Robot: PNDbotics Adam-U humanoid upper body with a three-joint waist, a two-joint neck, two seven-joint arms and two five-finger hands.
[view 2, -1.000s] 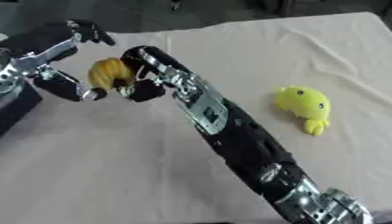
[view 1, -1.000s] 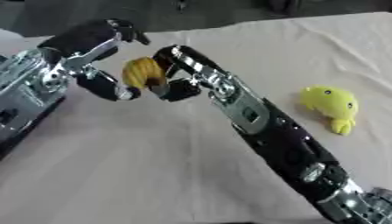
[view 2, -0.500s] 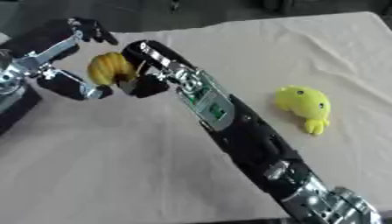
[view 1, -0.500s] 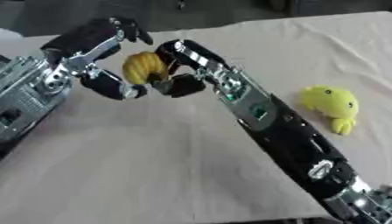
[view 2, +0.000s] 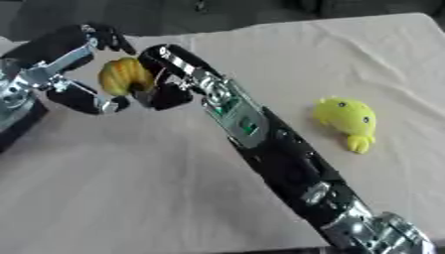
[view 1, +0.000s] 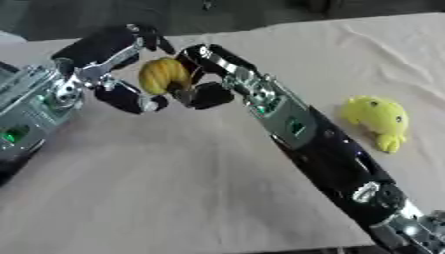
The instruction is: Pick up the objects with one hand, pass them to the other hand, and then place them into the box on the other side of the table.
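The table (view 1: pixel 174 198) is covered in a matt beige cloth, soft-looking, with shallow creases near its far right corner. The yellow toy (view 1: pixel 376 119) looks like plush: a fuzzy, dull surface with no shine. The croissant-like object (view 1: pixel 163 75) has a smooth, slightly waxy yellow skin with faint ridges; it may be plastic, though the view is too soft to be sure. The right hand (view 1: pixel 204 74) and left hand (view 1: pixel 117 54) are matt black, seemingly hard plastic, with rubbery-looking dark pads. The arms show glossy black shells, and bright silver metal at the joints catches the light.
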